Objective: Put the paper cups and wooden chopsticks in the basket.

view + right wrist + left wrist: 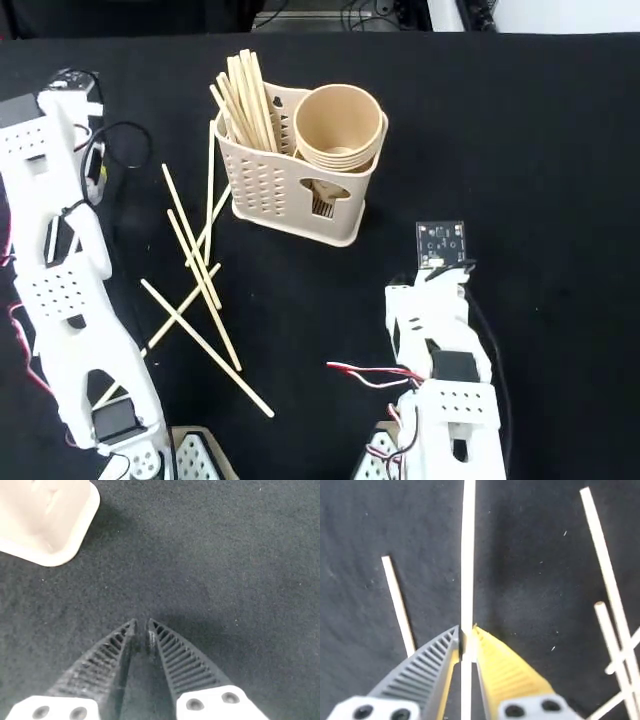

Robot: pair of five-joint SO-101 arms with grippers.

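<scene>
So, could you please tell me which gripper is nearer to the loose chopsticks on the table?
Left. The left gripper is shut on one chopstick, with more chopsticks beside it. The right gripper is over bare cloth by the basket, apart from them.

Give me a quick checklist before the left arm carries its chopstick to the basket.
1. Grip: left gripper shut on a chopstick: ok.
2. Held stick lifted off the table: cannot tell.
3. Basket upright, with sticks standing in one compartment: ok.
4. Paper cups stacked in the other compartment: ok.
5. Right gripper shut, empty, over bare table beside the basket's corner: ok.
6. Table cleared: loose chopsticks lie beside the basket: not ok.
</scene>
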